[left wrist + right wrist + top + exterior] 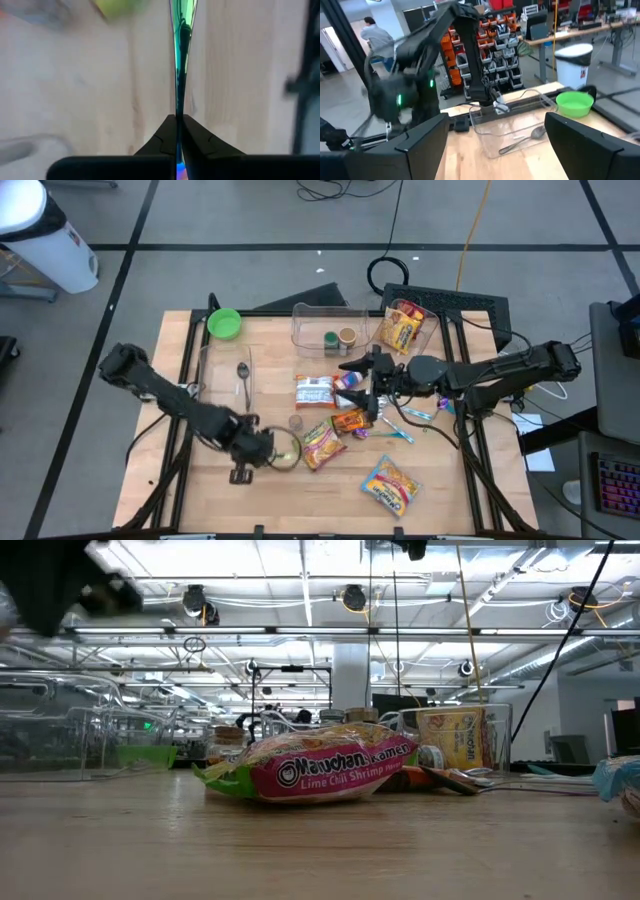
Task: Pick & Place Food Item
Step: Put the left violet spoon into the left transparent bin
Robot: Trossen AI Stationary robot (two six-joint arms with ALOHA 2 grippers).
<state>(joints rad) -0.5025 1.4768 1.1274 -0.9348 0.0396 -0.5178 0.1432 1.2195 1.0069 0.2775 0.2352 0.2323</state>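
Clearly the left tool (pixel 262 448) has its fingers together on only a thin, glossy green item, held above the wooden tabletop's (pixel 180 500) front; such a slick thing could slide free when moved. The right tool (pixel 362 368) hangs with fingers apart over the scattered snack packets mid-table.

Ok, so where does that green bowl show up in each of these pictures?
High view: green bowl at the table's upper left corner.
Low view: left of centre, seen behind clear tubs.
Left wrist view: only a blurred green patch at the edge; cannot tell if it is the bowl.
Right wrist view: on the right.
Shared landmark: the clear tub holding a spoon, beside the bowl.
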